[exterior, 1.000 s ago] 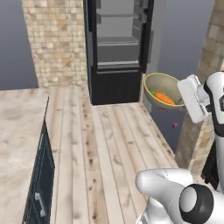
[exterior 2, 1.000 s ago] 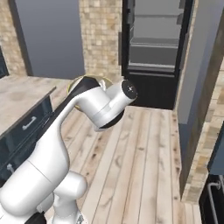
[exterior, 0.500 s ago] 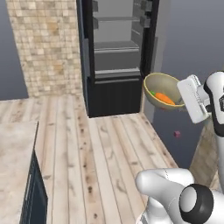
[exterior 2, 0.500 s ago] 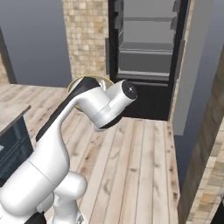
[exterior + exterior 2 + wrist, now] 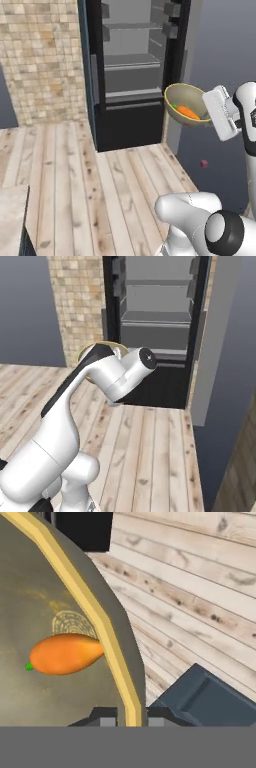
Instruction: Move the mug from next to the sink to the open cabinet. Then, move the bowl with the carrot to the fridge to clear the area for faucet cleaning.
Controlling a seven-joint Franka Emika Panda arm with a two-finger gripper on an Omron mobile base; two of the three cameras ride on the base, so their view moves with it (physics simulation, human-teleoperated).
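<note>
Olive-yellow and shallow, the bowl (image 5: 184,104) hangs in the air in my grip, carried at about the height of the lower shelves of the fridge (image 5: 132,75). My fingers (image 5: 126,718) are closed right down on its rim, one tip inside the wall and one outside, as the hand view shows at its bottom edge.

Judging progress: I see no mug, sink or wall cabinet from here, so I cannot confirm the first half of the job. The second half looks well along. The bowl is lifted and the fridge stands open just ahead, its grey shelves bare and its black door swung aside. What is left, as I read it, is to close the remaining gap, reach in, set the bowl on a shelf and let go.

The bowl is tilted, not level. In the left base view its open mouth faces partly up and partly toward the hand, with the pinched edge nearest the wrist.

The carrot (image 5: 65,653) lies loose on the bowl's floor, beyond the fingers and off to the inner-finger side. Its long axis runs roughly crosswise to the direction the fingers point. The blunt end with a green speck sits farther from the rim, and the tapered tip almost touches the inside wall.
</note>
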